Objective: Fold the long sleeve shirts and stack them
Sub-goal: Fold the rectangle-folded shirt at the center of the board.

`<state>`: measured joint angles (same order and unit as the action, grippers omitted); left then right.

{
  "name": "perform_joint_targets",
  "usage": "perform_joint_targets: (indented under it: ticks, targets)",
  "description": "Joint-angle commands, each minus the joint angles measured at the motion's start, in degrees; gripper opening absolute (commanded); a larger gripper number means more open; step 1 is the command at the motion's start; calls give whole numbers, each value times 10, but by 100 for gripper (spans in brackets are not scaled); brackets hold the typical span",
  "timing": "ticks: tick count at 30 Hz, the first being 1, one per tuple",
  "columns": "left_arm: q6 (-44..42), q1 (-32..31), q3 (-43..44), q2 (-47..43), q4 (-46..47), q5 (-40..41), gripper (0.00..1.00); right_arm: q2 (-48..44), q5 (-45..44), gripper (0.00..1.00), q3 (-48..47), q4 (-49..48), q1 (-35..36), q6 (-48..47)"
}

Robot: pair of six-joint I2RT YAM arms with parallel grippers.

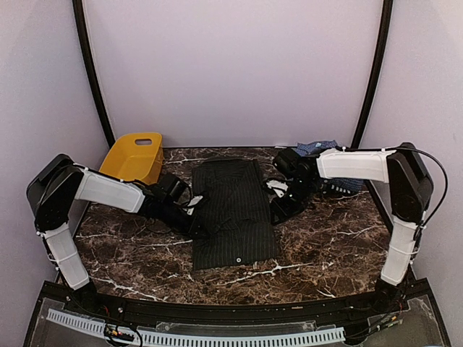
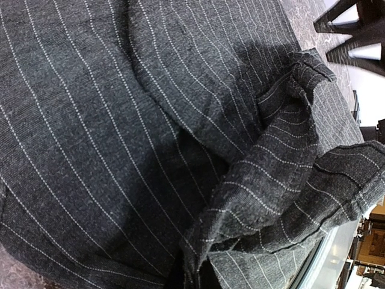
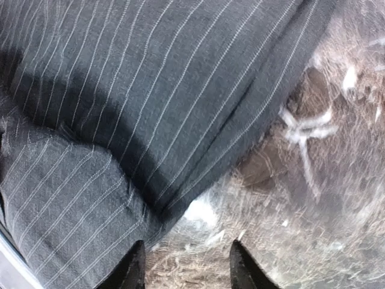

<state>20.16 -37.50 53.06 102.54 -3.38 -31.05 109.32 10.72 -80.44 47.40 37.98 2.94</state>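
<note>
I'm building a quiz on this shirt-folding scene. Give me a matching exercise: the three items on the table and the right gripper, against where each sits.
Things:
1. black pinstriped cloth shirt
2. blue checked cloth shirt
3. yellow plastic basket
4. right gripper

Places:
a. far left corner of the dark marble table
b. open, above bare marble beside a shirt's edge
c. lying flat at the middle
d. bunched at the far right

Pairs: 1-c, 2-d, 3-a, 4-b
</note>
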Motion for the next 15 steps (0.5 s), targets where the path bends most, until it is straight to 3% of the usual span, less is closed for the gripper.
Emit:
perform_joint_targets:
  ticks: [1, 4, 7, 15]
  targets:
    - [10, 2, 1, -5, -3, -4, 0, -71, 41, 52, 81, -126, 0, 89]
    - [11, 2, -1, -4, -1, -1, 0, -91, 80, 59, 128, -178, 0, 119]
    - [12, 2, -1, -4, -1, 2, 0, -90, 90, 60, 155, -211, 0, 137]
    - [8, 2, 4, 3, -6, 7, 0, -61, 139, 45, 177, -264, 0, 155]
